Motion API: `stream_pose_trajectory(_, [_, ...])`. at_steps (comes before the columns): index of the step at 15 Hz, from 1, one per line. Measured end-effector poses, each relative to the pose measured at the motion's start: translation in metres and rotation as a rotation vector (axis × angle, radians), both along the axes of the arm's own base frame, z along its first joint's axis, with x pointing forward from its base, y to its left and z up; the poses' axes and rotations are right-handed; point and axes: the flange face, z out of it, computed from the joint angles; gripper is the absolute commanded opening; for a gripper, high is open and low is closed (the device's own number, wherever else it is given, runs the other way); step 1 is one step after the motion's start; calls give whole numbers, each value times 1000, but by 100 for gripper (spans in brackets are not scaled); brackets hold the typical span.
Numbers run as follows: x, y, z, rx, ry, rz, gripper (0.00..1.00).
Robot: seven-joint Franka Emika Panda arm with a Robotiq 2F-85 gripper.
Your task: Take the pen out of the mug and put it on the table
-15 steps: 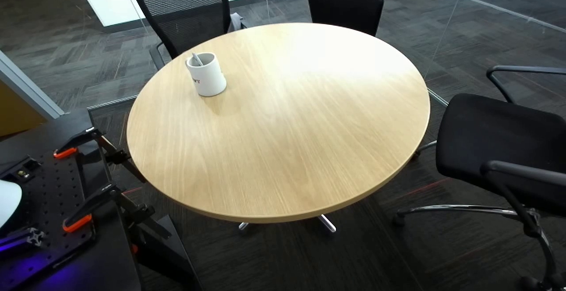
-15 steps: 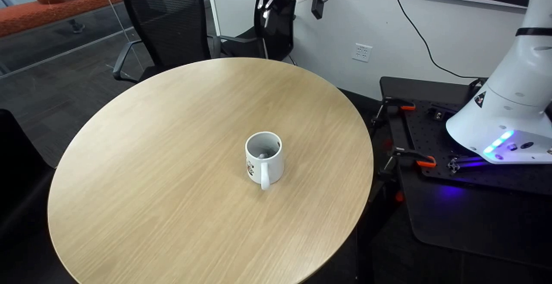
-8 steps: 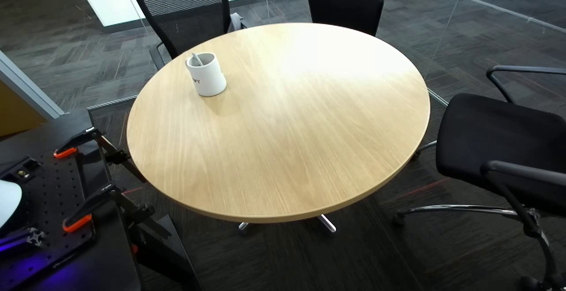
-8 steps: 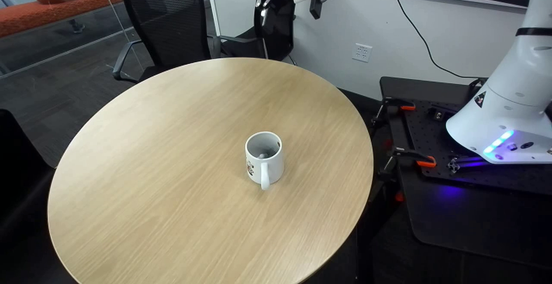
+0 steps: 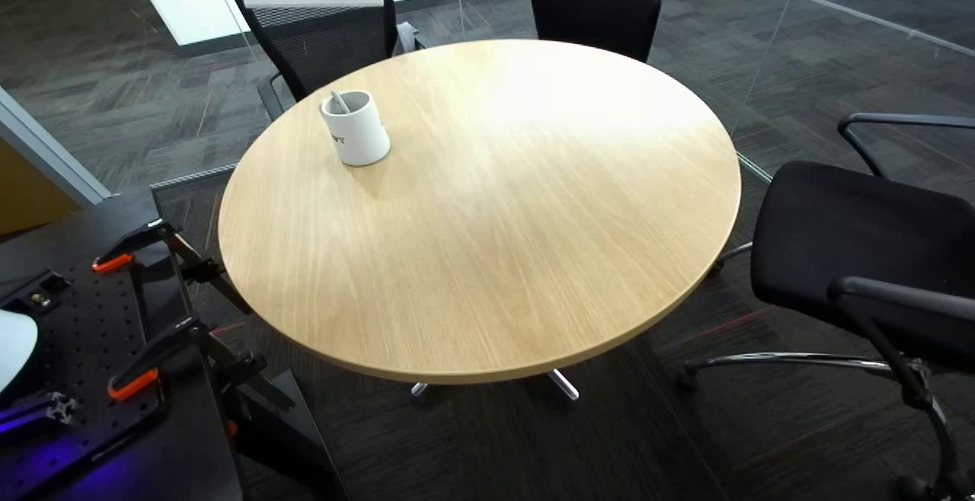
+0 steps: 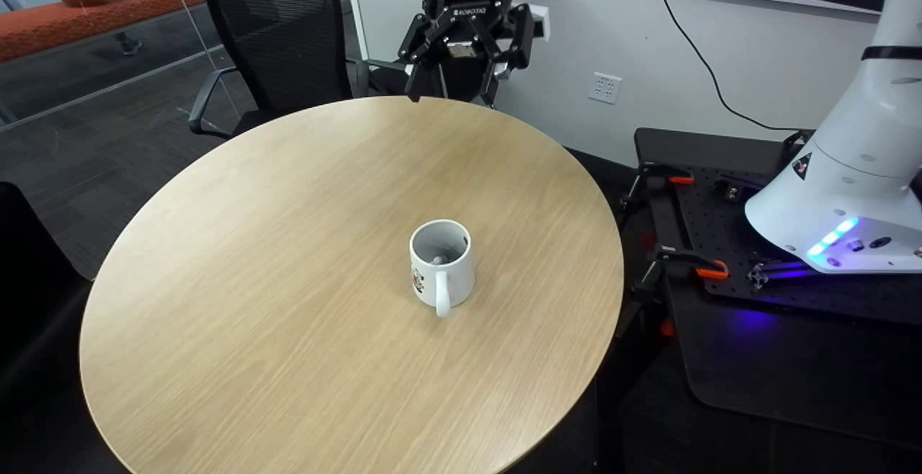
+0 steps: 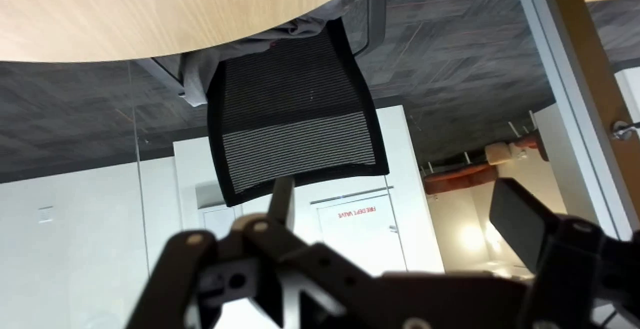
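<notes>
Standing upright on the round wood-grain bench (image 5: pixel 495 257), the white mug (image 5: pixel 362 139) sits at the upper left of the frame in an exterior view, small print on its side. The pen (image 5: pixel 340 102) is inside the mug, leaning toward the left of the frame, its pale upper end reaching the rim; its lower part is hidden. In an exterior view, just below the centre of the frame, the mug's handle (image 6: pixel 443 297) points toward the bottom edge.

The black Robotiq gripper (image 6: pixel 454 91) hangs at the top centre in an exterior view, well apart from the mug, its fingers spread wide and holding nothing. In the wrist view a broad gap parts the fingertips (image 7: pixel 517 219); a mesh-backed chair (image 7: pixel 297 114) appears upside down near the middle, the bench's edge at upper left. At far right in an exterior view stands the white robot base (image 6: pixel 839 197).
</notes>
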Motion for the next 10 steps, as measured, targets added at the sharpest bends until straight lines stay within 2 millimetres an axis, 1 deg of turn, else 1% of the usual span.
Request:
stream_pose_trajectory(3, [5, 4, -21, -9, -75, -5, 100])
stream_pose_trajectory(5, [5, 5, -30, -10, -85, 8, 100])
stream_pose_trajectory(10, [5, 6, -32, -11, -88, 12, 100])
